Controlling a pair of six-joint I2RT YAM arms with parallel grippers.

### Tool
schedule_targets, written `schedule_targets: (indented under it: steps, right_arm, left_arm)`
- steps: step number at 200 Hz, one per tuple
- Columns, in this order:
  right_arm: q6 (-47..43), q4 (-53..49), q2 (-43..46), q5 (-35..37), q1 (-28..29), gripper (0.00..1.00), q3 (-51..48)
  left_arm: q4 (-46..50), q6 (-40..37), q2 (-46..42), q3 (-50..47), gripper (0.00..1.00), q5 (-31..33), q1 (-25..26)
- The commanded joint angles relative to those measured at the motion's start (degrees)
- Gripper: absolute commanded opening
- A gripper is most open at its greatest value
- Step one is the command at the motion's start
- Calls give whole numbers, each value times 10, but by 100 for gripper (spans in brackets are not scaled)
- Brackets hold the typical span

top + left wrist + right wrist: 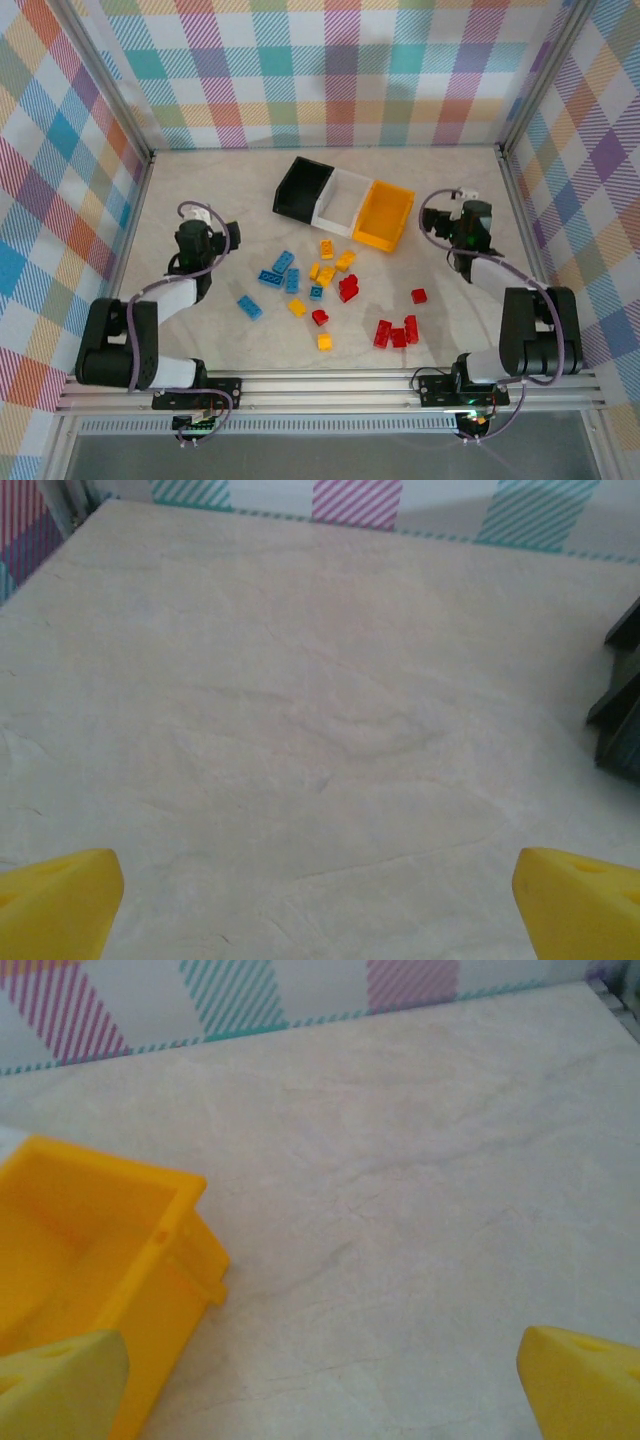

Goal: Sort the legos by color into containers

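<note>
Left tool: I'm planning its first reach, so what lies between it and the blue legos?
Nothing: in the top external view, bare tabletop separates the left tool from the nearest blue legos.

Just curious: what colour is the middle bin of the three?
The middle bin is white, between the black bin and yellow-orange bin; clearest in the top view.

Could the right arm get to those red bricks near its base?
Probably yes. The red bricks lie uncovered on bare table left of its base, and the right gripper is open and empty. It faces the back wall, so it would have to turn back.
</note>
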State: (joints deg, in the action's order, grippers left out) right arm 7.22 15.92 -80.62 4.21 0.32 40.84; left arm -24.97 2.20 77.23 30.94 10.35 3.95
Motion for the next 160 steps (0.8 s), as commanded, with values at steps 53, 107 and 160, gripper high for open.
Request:
schedule_targets:
  steps: [53,107,160]
  right_arm:
    - [153,-588,-50,-97,0,100,265]
    - [145,-773,-38,-142,33,93,253]
    - [142,-775,-57,-113,112,78,191]
  left_arm:
    - [373,92,-80,166,100,-43,9]
    - [454,204,-102,171,100,-138,44]
    - [497,216,-123,149,100,-187,116]
